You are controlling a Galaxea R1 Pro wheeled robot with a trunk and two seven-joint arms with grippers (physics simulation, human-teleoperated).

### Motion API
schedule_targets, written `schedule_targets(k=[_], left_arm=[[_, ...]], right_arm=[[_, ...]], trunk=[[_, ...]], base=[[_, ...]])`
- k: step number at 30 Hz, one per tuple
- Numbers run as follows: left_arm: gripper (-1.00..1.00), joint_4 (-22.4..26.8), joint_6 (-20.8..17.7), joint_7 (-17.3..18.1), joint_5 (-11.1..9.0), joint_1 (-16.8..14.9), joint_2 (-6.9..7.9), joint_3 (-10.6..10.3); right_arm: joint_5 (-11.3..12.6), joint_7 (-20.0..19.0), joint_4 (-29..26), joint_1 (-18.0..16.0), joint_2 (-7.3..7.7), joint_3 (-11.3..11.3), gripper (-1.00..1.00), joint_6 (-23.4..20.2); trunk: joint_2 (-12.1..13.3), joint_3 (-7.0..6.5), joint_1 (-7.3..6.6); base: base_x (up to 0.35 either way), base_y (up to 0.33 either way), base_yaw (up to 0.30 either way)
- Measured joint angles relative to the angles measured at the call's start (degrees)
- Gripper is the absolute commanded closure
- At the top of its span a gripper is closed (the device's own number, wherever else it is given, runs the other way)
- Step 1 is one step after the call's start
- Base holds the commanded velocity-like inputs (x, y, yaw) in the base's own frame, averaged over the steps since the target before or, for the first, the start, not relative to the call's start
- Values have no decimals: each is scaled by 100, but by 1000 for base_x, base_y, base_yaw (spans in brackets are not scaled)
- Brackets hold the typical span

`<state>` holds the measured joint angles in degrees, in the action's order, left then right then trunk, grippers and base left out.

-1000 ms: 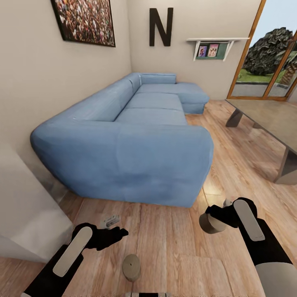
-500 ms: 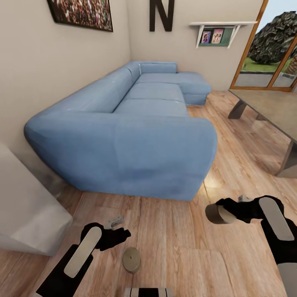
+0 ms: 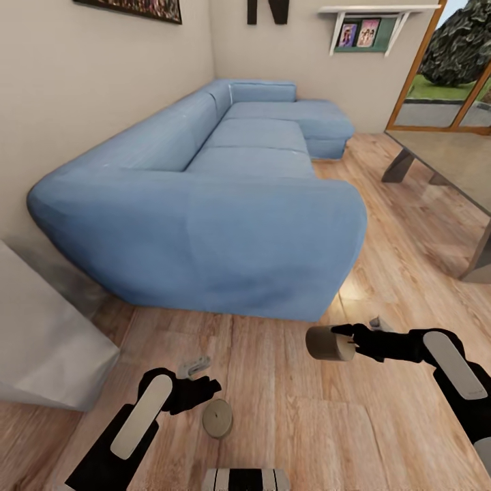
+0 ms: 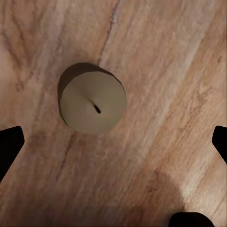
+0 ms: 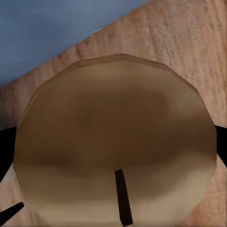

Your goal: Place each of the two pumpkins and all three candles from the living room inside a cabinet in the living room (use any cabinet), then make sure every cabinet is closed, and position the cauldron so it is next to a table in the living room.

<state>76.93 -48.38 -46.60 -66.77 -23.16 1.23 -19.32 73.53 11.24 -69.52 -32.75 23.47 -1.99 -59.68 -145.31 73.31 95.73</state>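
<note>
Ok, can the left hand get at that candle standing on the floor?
Probably yes. The left hand is open right beside the candle on bare wood floor, and the wrist view shows it standing free below the fingertips.

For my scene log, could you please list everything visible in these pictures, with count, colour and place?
candle on the floor: one, beige-tan, upright on the wood floor beneath the left claw
held candle: one, beige-tan, in the right claw
sofa: one, blue, L-shaped, along the wall
table: one, grey-brown, at the right
wall shelf: one, white, holding pictures
letter N: one, black, on the far wall
framed picture: one, dark frame, on the wall above the sofa
glass doors: wood-framed, far right
left claw: black, open, above the floor
right claw: black, gripping the candle
</note>
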Motion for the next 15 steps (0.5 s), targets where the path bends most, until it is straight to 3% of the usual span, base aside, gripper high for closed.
schedule_targets(k=[11, 15], left_arm=[[-100, 0, 9, 0, 34, 0, -8, -39], [-100, 0, 9, 3, 44, 0, -5, -41]], right_arm=[[-26, -42, 18, 0, 0, -10, 100, 70], [-13, -247, -29, 0, 3, -11, 100, 67]], trunk=[[-15, 244, 28], [-20, 333, 39]], base=[[0, 0, 0], [0, 0, 0]])
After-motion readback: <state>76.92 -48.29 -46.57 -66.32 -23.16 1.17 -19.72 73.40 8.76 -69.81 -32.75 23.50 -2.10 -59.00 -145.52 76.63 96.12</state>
